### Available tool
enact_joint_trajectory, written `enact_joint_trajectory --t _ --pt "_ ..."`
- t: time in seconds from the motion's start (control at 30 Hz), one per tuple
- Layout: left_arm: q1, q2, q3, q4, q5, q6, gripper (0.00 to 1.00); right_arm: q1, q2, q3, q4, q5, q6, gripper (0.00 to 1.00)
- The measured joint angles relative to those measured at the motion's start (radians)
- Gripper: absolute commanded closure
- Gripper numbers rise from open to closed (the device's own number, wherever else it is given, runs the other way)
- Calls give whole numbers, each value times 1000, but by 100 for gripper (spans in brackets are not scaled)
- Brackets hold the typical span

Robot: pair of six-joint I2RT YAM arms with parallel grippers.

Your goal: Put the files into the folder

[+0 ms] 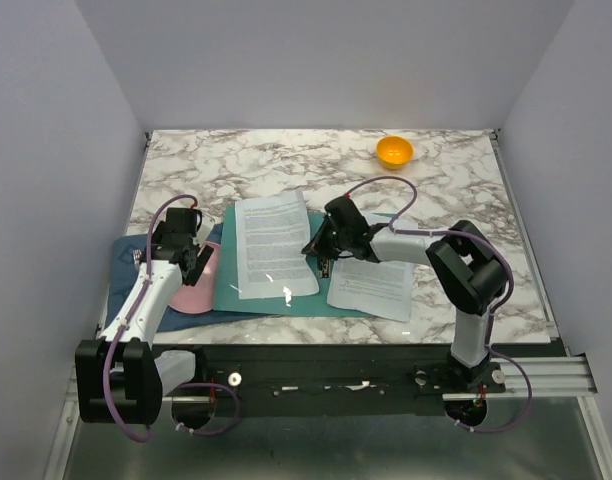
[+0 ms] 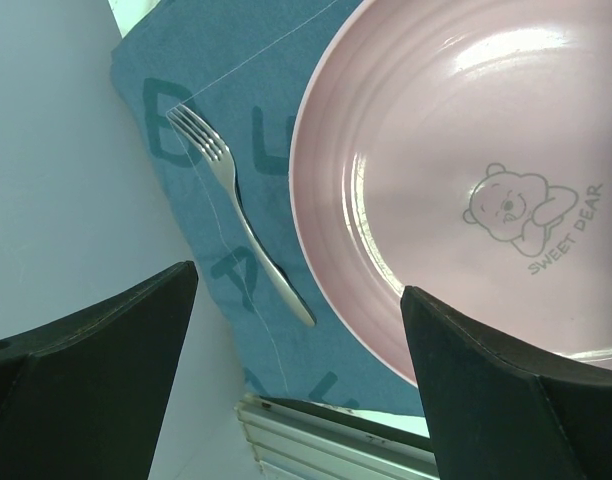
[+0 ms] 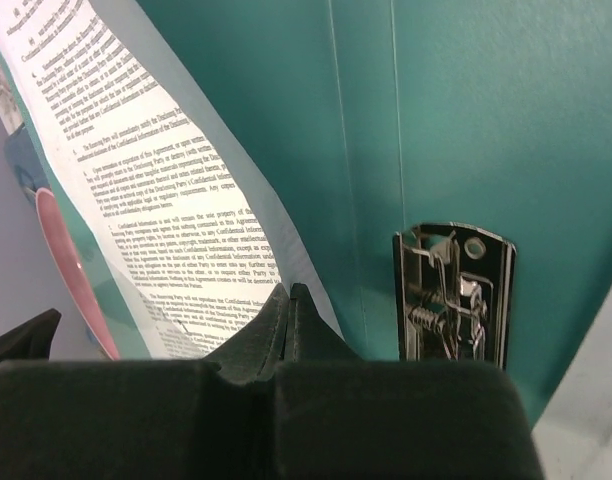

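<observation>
Both fingers of the right gripper [image 3: 291,300] are seen pressed together on the near edge of the files [image 3: 136,180], so the sheets are pinched between them; in the top view this gripper [image 1: 319,255] is placed at the 3 o'clock edge of the files [image 1: 272,245], just right of the table's [image 1: 236,160] centre. The files are laid on the left half of the open folder [image 1: 248,296], their gripped edge being raised off the teal surface in the right wrist view; the folder [image 3: 436,120] is spread flat at the middle of the table, toward 6 o'clock. A metal clip [image 3: 453,290] is seen on the folder's spine, just beside the closed fingers at their 3 o'clock. A loose stack [image 1: 371,287] of printed sheets is laid at the folder's 3 o'clock side, its far corner on bare marble.

The left gripper [image 2: 298,285] is held with its fingers spread wide and nothing between them; it [image 1: 193,262] is poised over a pink plate [image 2: 466,180] at the table's 9 o'clock. A fork [image 2: 241,225] is laid just beside the plate at its 9 o'clock in the left wrist view, on a dark blue placemat [image 2: 186,100]. An orange bowl [image 1: 394,150] is set at 1 o'clock, well apart from the folder.
</observation>
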Motion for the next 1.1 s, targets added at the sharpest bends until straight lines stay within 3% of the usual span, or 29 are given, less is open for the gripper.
enact_joint_trajectory --t 0.4,1.1 --pt "0 -9 0 -11 11 -11 1 86 -50 -37 2 31 116 100" --pt "0 -43 0 -40 13 -12 1 104 -39 -89 45 61 202 100"
